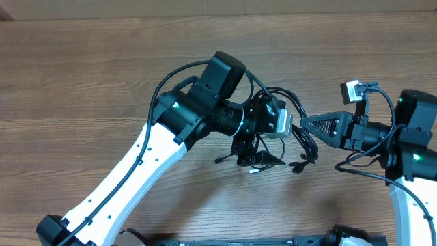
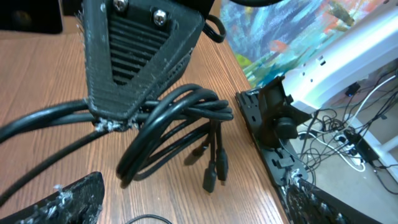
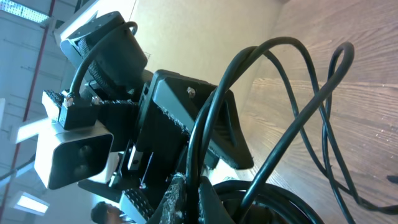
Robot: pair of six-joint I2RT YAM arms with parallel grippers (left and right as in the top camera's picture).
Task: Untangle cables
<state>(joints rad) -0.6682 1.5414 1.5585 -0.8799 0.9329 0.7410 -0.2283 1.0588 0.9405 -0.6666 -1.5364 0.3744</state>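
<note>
So the wooden bench [image 1: 102,61] carried everything. The white left arm [image 1: 136,164] reached in from the near left corner toward the middle, and the right arm [image 1: 410,137] sat at the right edge. The left gripper [image 2: 193,186] was spread wide with nothing pinched between its fingers. The right gripper [image 1: 305,123] was pressed together right on the cables [image 2: 180,118], nipping a few strands at its tip. That black bundle sat a bit right of the bench's centre, between both grippers, with its loops drooping down. The little plug ends [image 2: 211,177] dangled lowest; couldn't tell if they touched the wood.
</note>
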